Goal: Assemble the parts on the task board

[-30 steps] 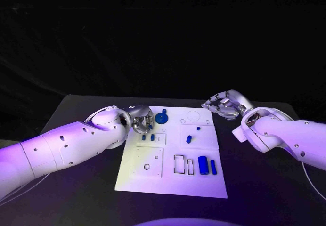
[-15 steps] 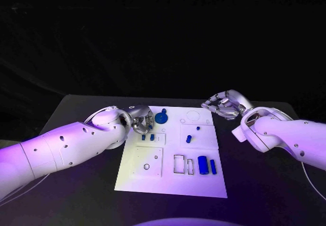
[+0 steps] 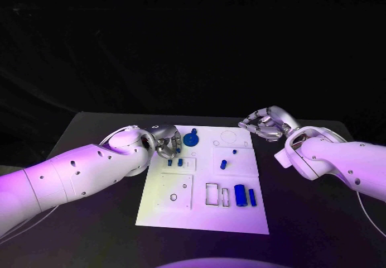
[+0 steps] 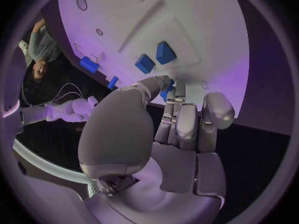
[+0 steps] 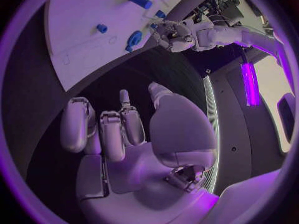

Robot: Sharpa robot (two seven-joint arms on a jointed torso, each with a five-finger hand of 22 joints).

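Note:
The white task board (image 3: 205, 215) lies in the middle of the black table. My left hand (image 3: 167, 142) hovers over its far left corner, and its thumb and fingers pinch a small blue part (image 4: 167, 88). Beside that hand lies a round blue part with a stem (image 3: 191, 138). Two small blue blocks (image 3: 174, 163) stand just nearer, also seen as blue blocks (image 4: 154, 58). A small peg (image 3: 234, 151), a short part (image 3: 223, 164) and two blue cylinders (image 3: 245, 196) sit on the right half. My right hand (image 3: 265, 125) hangs off the far right corner, fingers curled in and holding nothing (image 5: 118, 129).
The board has empty recesses: a square plate with holes (image 3: 174, 192), narrow slots (image 3: 216, 194) and a round outline (image 3: 228, 136). Black table (image 3: 96, 223) surrounds the board on every side. My left arm (image 3: 80, 173) crosses the table's left part.

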